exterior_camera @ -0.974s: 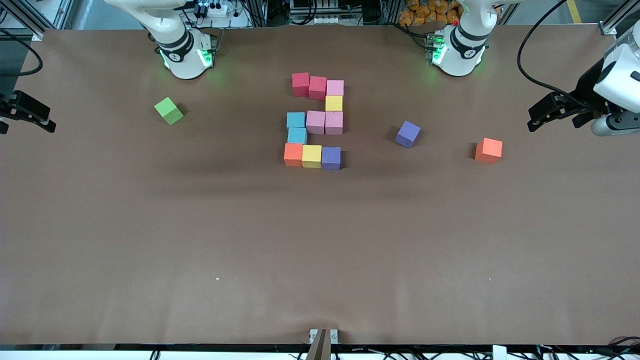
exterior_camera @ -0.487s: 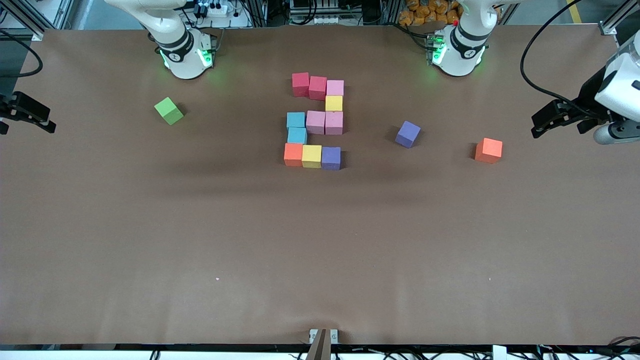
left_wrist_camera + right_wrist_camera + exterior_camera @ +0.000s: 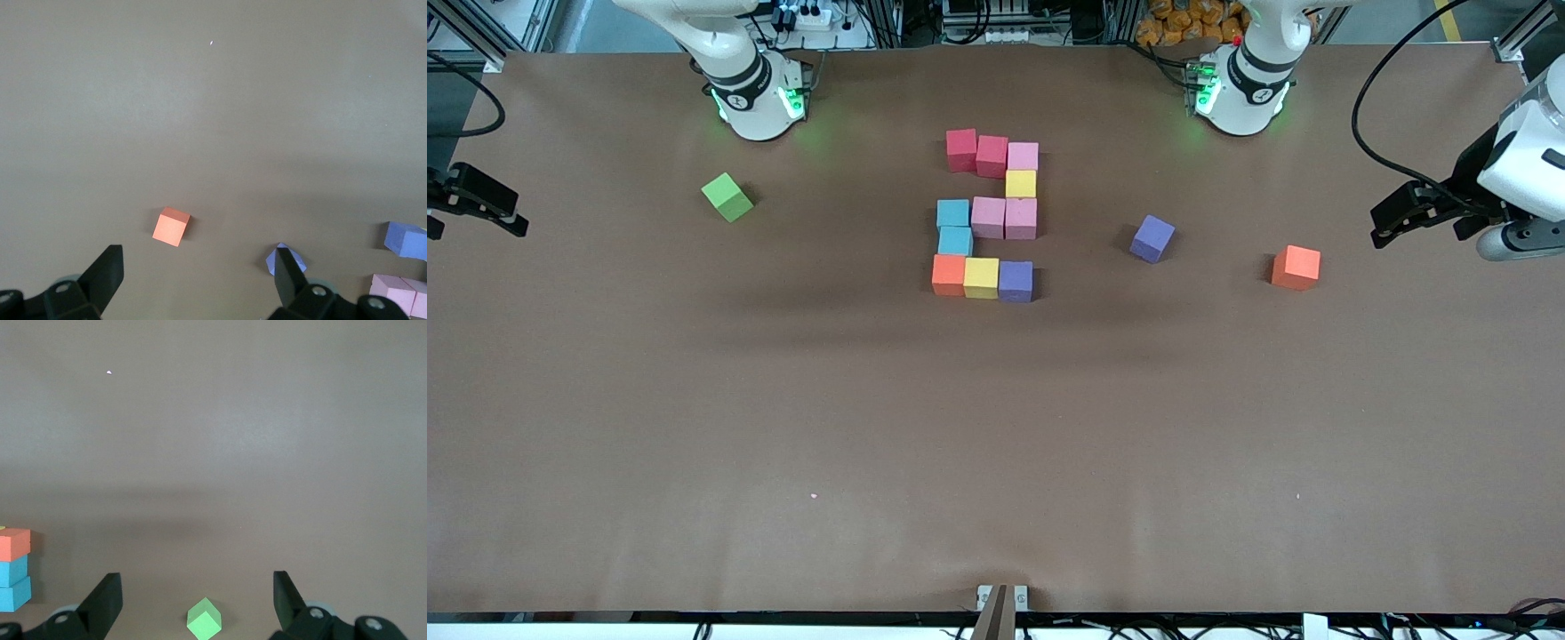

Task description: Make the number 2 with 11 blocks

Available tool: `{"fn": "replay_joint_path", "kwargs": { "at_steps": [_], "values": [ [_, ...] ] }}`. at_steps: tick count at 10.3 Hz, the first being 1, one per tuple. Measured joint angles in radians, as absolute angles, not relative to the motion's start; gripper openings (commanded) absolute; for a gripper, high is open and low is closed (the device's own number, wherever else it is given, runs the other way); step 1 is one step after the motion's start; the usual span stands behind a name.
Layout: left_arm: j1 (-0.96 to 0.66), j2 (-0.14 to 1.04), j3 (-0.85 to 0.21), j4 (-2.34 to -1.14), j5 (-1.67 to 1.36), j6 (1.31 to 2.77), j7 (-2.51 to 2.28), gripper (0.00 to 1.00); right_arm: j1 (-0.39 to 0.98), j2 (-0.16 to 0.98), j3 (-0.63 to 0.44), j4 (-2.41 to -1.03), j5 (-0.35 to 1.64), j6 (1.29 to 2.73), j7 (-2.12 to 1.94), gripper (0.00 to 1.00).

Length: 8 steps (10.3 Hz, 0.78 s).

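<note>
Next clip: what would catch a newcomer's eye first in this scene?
The many-coloured number 2 made of blocks, lying on the brown table midway between the two arm bases. Three stray cubes stand apart: a purple cube and an orange cube toward the left arm's end, a green cube toward the right arm's end. The left hand and right hand wait open at the table's ends.

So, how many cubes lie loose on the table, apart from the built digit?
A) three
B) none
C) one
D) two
A: apart from the number 2, three single cubes sit alone: the lime-green cube toward the right arm's end, and the loose purple cube and loose orange cube toward the left arm's end.
</note>
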<state>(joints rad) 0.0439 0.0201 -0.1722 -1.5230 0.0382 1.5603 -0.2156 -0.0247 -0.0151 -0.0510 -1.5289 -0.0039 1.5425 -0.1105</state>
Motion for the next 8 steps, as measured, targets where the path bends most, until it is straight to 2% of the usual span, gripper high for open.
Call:
{"fn": "replay_joint_path", "kwargs": {
  "at_steps": [8],
  "values": [
    [0.044,0.020,-0.181,-1.481,0.037,1.480,-0.215,1.00,-0.025,-0.017,-0.037,-1.522,-0.004,1.542,-0.110,1.00]
  ]
}}
